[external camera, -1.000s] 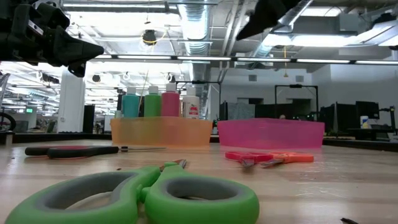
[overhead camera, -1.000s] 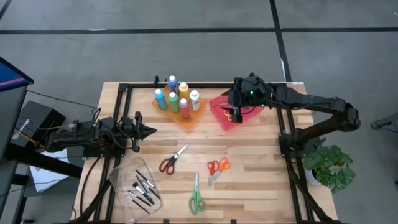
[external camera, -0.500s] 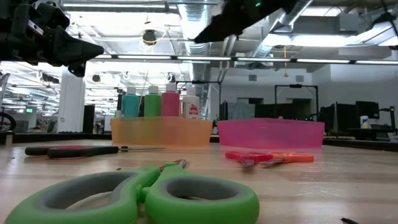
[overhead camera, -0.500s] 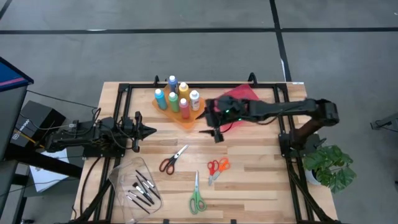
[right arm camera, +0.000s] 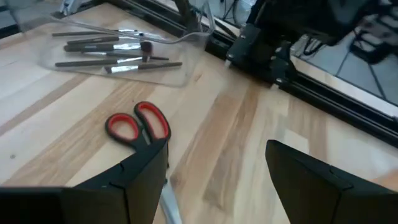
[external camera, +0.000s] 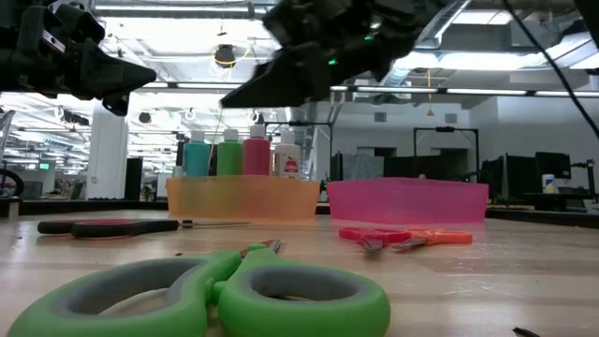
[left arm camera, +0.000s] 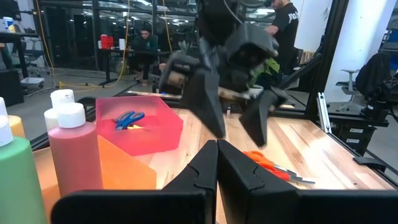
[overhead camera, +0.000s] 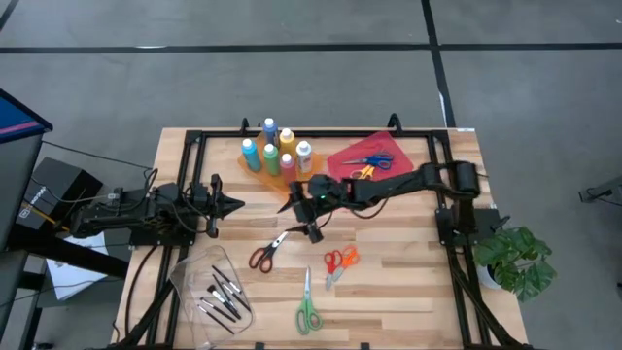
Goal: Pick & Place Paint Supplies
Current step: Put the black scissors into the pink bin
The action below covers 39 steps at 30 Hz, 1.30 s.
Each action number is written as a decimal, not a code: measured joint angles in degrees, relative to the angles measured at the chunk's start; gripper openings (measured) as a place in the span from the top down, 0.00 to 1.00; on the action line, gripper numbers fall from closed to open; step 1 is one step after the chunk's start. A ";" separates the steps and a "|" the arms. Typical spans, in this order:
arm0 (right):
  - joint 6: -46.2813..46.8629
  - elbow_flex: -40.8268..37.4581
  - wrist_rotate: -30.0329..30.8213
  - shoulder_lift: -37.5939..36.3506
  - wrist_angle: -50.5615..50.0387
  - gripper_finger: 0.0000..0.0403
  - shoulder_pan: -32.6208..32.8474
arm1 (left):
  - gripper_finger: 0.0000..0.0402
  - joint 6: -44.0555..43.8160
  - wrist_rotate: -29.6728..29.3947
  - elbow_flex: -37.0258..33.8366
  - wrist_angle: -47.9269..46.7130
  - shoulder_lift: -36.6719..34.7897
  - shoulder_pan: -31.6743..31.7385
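Red-handled scissors (overhead camera: 262,253) (right arm camera: 138,126) lie flat on the wood table, left of centre. My right gripper (overhead camera: 301,220) (right arm camera: 217,180) hangs open above them and a little toward the far right, tipped down, touching nothing. Orange scissors (overhead camera: 341,261) and green scissors (overhead camera: 308,311) also lie flat, nearer the front edge. Blue and yellow scissors (overhead camera: 366,162) sit in the red tray (overhead camera: 389,146). Paint bottles (overhead camera: 276,151) stand in the orange tray (overhead camera: 292,187). Brushes (overhead camera: 222,297) lie in a clear tray. My left gripper (overhead camera: 233,204) (left arm camera: 217,163) waits shut at the left, pointing level.
A black metal frame (overhead camera: 292,134) runs around the table's edges. The clear tray (right arm camera: 186,68) with brushes sits at the near left corner. Bare wood lies between the scissors and toward the right edge (overhead camera: 408,262). A potted plant (overhead camera: 515,258) stands beyond the right edge.
My right gripper has left the red tray and swept toward the table's left and near side, sinking and tipping downward, until it hangs over the red-handled scissors. The scissors, bottles and brushes have stayed where they were.
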 joint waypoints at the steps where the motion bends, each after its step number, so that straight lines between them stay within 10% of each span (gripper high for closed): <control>1: 0.01 1.46 -0.01 1.51 -0.15 0.34 0.20 | 1.00 -0.01 0.01 0.00 0.01 0.00 0.01; 18: -4.04 34.62 -2.91 23.61 -21.63 0.34 4.61 | 1.00 -0.01 0.01 0.00 0.08 0.00 0.00; 39: -3.13 46.35 -2.90 37.82 -22.69 0.53 6.24 | 1.00 0.00 0.01 0.00 0.14 0.00 0.00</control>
